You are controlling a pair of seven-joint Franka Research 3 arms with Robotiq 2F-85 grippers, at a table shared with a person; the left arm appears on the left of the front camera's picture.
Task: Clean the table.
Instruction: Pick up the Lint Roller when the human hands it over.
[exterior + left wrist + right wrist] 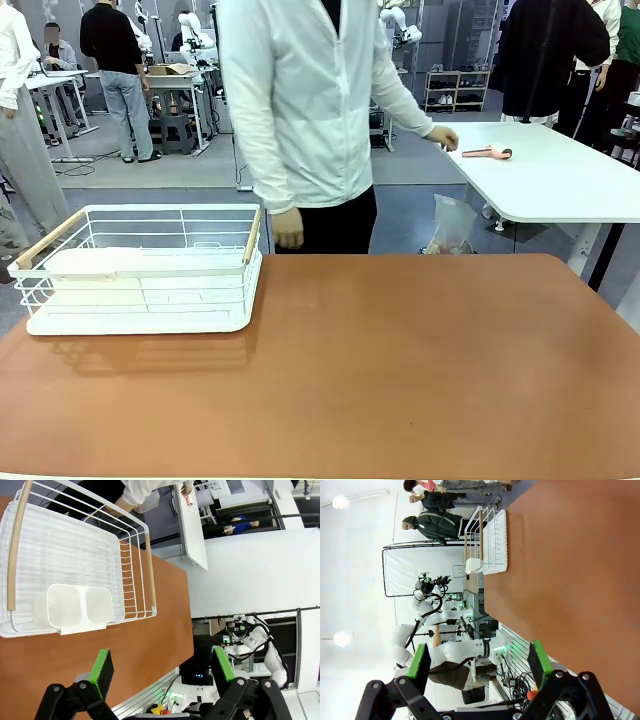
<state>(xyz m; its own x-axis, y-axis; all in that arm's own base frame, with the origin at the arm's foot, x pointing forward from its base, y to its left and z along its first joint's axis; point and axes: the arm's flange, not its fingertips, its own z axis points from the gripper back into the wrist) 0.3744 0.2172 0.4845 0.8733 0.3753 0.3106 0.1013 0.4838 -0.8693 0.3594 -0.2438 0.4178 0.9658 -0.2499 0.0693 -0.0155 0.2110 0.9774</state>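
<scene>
The left gripper [160, 651] is cut off by the bottom edge; I see just its 2 fingers and some black frame. Past its fingers, the white wire basket [132, 575] runs off the left edge and the top. Farther out past the basket, the person [140, 490] is cut by the top edge, so just both hands, the black trousers and part of the white jacket show. The right gripper [479, 646] is cut off low down the same way, and the table [570, 580] ahead of it runs off the right edge. Across from both grippers, the table hides the person's legs and the bottom of a clear bag [450, 222]. A small pink thing [488, 152] on the white table [560, 185] is too small to tell.
</scene>
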